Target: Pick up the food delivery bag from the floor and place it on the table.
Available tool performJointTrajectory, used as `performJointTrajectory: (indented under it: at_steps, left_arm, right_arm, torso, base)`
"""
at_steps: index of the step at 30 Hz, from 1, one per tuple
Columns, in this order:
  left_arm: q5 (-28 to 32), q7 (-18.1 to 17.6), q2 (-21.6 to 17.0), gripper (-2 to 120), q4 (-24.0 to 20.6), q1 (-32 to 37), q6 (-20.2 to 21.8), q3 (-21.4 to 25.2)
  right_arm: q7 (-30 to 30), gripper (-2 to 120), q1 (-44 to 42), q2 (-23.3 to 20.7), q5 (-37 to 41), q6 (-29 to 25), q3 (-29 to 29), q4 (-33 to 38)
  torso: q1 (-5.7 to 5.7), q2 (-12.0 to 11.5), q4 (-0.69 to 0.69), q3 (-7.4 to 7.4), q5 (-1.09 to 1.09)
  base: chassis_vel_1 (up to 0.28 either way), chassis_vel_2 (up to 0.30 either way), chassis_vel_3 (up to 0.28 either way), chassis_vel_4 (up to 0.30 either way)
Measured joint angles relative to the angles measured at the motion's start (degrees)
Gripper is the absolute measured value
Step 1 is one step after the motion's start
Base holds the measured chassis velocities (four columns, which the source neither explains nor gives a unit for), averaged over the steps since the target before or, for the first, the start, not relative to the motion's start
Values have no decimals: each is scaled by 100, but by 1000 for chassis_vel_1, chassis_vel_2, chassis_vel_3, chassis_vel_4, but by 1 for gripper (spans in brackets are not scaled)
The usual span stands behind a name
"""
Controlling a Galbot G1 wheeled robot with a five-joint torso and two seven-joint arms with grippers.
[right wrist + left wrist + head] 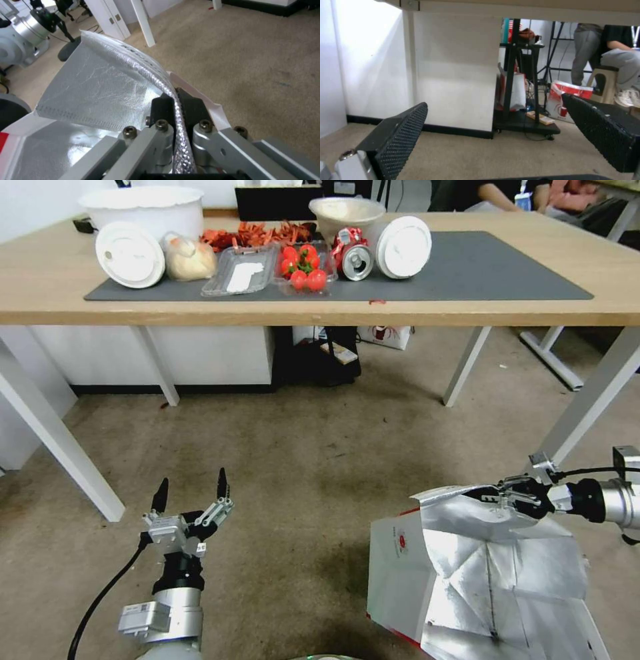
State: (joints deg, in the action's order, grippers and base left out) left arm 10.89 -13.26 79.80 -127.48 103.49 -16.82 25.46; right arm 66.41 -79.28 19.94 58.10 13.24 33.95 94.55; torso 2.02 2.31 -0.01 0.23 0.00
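Note:
The food delivery bag, white and red with silver foil lining, stands on the floor at the lower right of the head view, its top open. My right gripper is shut on the foil rim of the bag's top flap; in the right wrist view the fingers pinch the foil edge of the bag. My left gripper hovers open over the floor at lower left, nothing between its pads. The table with a dark grey mat spans the back.
On the mat sit white bowls, lids, a tomato tray, a can and clear containers. White table legs stand left and right. A black cart and another bag lie under the table.

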Motion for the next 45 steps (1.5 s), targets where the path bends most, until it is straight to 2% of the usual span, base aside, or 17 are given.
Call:
performJointTrajectory:
  at_steps: [20,45]
  left_arm:
    - [9,87,-55,100,-32,-22,95,28]
    - [5,86,-60,100,61,-90,129,36]
  right_arm:
    - [2,0,-48,61,-66,-28,3,85]
    - [18,0,-29,112,-117,-40,-37,52]
  torso:
    - [35,497,0,466,0]
    - [154,1069,0,920,0]
  base:
    - [0,0,0,0]
    - [0,0,0,0]
